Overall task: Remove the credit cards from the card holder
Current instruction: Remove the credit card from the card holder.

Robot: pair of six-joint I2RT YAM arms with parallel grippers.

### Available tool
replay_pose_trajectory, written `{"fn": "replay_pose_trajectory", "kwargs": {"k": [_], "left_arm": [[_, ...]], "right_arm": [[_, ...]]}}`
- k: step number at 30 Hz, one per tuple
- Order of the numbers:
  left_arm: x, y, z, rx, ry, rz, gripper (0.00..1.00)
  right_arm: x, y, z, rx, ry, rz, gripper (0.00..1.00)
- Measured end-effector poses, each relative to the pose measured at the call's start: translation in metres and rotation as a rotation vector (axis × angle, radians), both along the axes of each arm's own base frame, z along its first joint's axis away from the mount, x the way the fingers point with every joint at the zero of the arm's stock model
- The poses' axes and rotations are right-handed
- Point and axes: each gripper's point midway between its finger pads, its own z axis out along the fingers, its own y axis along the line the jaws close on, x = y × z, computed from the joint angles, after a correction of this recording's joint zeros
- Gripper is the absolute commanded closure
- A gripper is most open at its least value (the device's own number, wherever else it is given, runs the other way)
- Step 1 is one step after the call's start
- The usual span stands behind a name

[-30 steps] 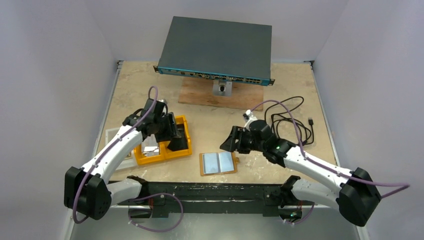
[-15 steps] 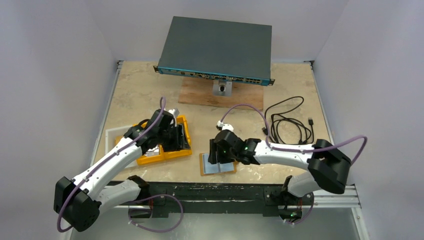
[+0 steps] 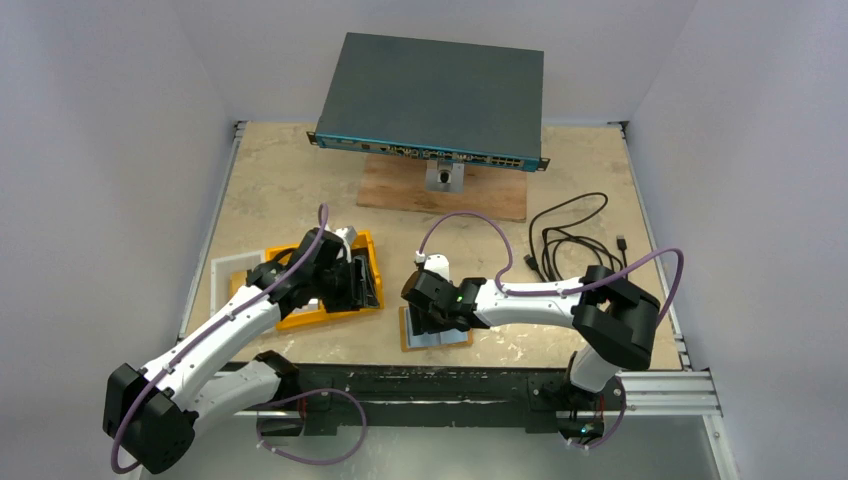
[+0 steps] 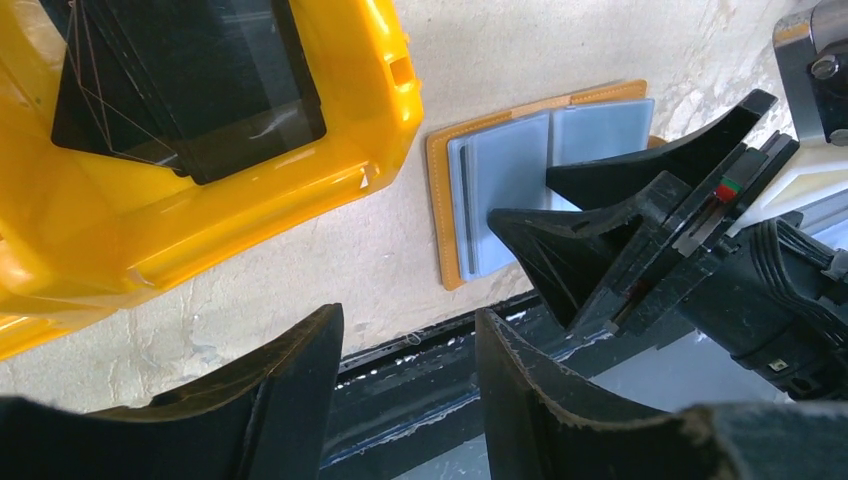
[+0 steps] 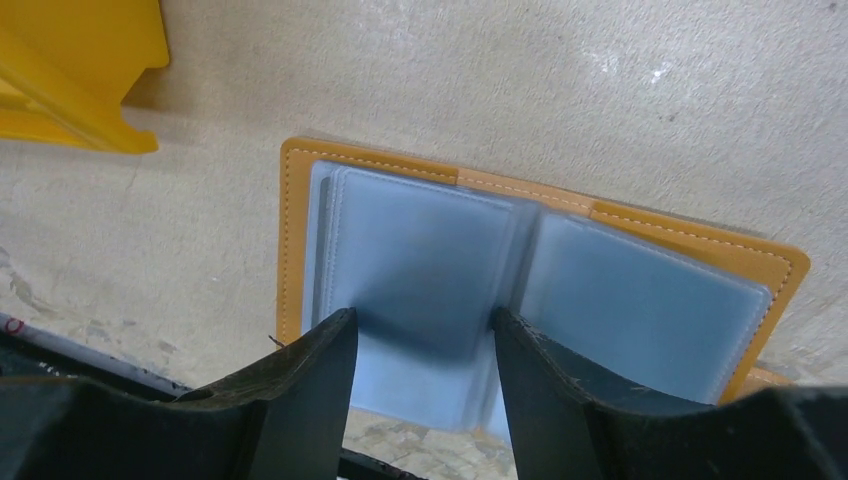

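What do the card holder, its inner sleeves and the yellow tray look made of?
The card holder: tan leather or imitation, matte, stitched edge. Its sleeves: soft translucent bluish plastic, slightly glossy. The yellow tray: likely hard moulded plastic, shiny highlights on rounded edges.

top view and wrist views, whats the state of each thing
tan-orange leather card holder, open flat on the table, sleeves up
right gripper, open, jaws apart over one sleeve page
left gripper, open, empty
yellow plastic compartment tray, holding black flat pieces
dark grey network switch, raised on a small stand
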Motion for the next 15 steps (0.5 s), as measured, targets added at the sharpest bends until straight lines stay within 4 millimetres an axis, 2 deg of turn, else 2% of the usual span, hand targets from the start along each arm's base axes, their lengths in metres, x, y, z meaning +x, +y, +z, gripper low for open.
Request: {"fn": "replay_pose_trajectory", "kwargs": {"k": [4,10,15], "left_arm": [[0.0,-0.002,-0.002,-0.009,0.008,-0.007,0.5],[-0.001,-0.008,-0.007,-0.027,0.027,-0.023,0.53],[-0.008,-0.023,-0.013,-0.046,0.06,-0.062,0.59]], "right_arm": [[0.002,0.002,0.0,-0.02,-0.009,-0.008,0.54],[0.002,0.005,-0.001,-0.007,-0.002,-0.018,0.71],[0.001,0.008,-0.003,0.033,0.0,-0.03,0.83]]}}
